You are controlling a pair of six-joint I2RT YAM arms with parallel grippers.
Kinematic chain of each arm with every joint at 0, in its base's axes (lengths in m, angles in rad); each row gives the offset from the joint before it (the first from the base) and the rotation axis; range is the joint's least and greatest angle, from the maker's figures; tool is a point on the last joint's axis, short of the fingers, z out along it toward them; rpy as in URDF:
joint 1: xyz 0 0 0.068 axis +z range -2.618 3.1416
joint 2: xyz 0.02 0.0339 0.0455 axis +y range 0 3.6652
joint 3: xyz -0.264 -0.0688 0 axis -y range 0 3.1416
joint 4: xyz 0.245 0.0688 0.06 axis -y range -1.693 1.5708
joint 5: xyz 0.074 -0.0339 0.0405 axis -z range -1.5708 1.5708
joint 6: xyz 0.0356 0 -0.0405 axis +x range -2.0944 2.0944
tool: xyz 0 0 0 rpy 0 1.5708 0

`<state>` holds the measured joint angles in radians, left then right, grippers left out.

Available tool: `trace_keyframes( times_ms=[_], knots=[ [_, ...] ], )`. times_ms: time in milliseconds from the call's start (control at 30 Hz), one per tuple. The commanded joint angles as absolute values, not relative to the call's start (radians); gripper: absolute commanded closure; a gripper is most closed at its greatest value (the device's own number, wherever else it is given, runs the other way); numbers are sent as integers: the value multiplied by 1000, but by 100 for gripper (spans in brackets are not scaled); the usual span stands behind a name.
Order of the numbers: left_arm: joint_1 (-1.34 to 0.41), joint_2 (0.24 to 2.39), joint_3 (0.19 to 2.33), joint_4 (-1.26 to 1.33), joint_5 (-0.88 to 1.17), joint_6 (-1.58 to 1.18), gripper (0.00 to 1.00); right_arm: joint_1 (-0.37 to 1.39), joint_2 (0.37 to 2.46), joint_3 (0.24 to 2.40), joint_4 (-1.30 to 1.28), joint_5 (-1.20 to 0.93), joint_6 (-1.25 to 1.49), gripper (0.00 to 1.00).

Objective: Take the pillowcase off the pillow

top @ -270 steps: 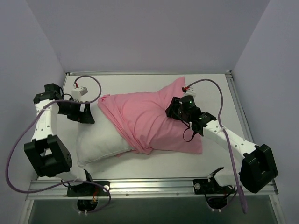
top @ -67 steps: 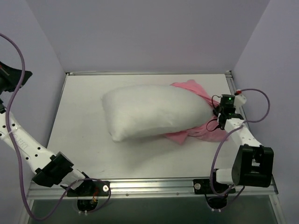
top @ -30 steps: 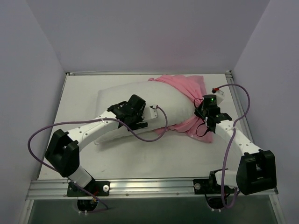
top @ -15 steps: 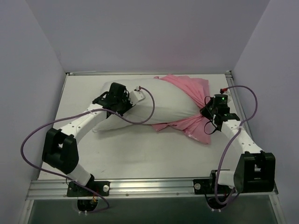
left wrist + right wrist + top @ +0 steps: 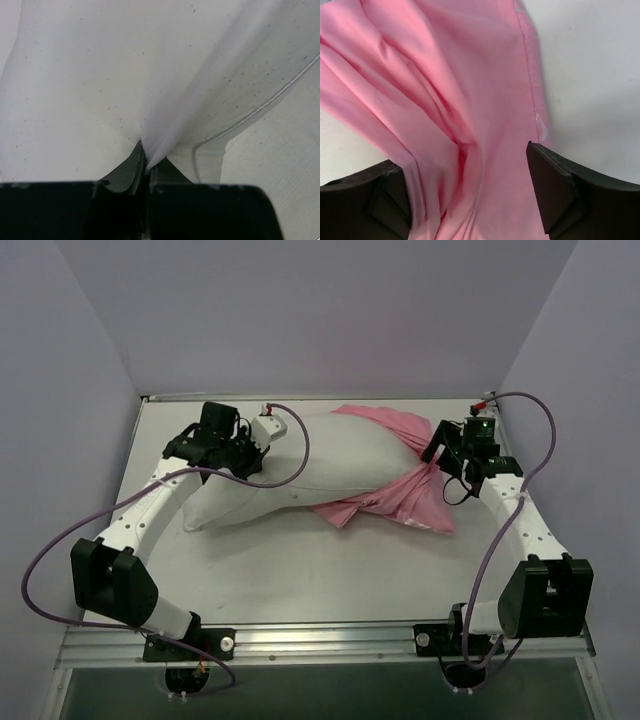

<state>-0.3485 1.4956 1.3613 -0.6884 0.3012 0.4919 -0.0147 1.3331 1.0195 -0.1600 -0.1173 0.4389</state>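
The white pillow [image 5: 320, 460] lies across the middle of the table, most of it bare. My left gripper [image 5: 243, 455] is at its left end, shut on a pinched fold of the white pillow fabric [image 5: 90, 75]; the fingertips [image 5: 136, 159] meet on that fold. The pink pillowcase [image 5: 400, 505] is bunched round and under the pillow's right end. Right gripper [image 5: 447, 455] hovers over it, open; in the right wrist view the pink cloth [image 5: 470, 100] lies loose between and below the spread fingers [image 5: 555, 195], gripped by neither.
Lavender walls [image 5: 90, 360] close in the table [image 5: 330, 570] on three sides. A metal rail [image 5: 320, 638] runs along the near edge between the arm bases. Purple cables [image 5: 300, 445] loop over the pillow and beside both arms.
The right gripper has opened and let go of the pillowcase, moving slightly farther back. The left gripper, now shut on the pillow, has pulled its end to the left and back.
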Motion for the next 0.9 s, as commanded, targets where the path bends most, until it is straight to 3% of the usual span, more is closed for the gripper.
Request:
trace_keyframes(
  times_ms=[0, 167, 433, 667, 867],
  knots=[
    [-347, 1460, 1397, -733, 201, 437, 98, 82, 1310, 1140, -285, 87, 386, 20],
    [-383, 1476, 1430, -744, 206, 397, 98, 380, 1227, 1235, -486, 369, 489, 16],
    [-387, 1499, 1497, -769, 187, 354, 98, 793, 1117, 1140, -557, 469, 783, 20],
    [-388, 1480, 1537, -795, 215, 339, 98, 882, 1157, 780, -56, 412, 969, 25],
    [-400, 1456, 1571, -836, 229, 336, 98, 805, 1290, 726, 264, 454, 979, 28]
  ],
)
